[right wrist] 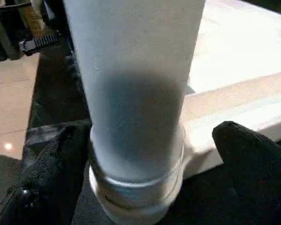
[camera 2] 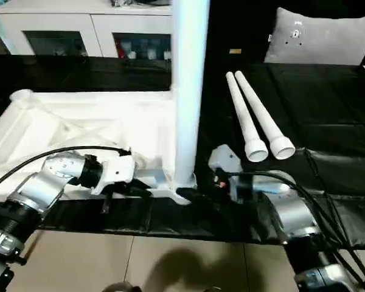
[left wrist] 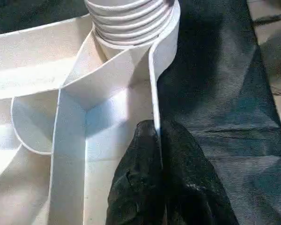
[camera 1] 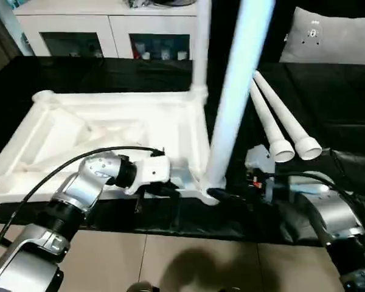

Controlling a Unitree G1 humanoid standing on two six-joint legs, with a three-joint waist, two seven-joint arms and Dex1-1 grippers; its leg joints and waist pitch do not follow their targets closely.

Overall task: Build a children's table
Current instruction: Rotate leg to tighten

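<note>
Here, my left gripper pinches the upturned table top's rim while my right gripper gapes around a standing leg; I'd regrip low and twist it home.

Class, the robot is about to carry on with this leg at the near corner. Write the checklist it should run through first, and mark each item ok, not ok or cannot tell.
1. Leg stands upright in near corner socket: ok.
2. Leg fully seated: cannot tell.
3. Left gripper shut on the tabletop rim, steadying it: ok.
4. Right gripper open, fingers either side of the leg: ok.
5. Two spare legs lie within sight on the black surface: ok.
</note>
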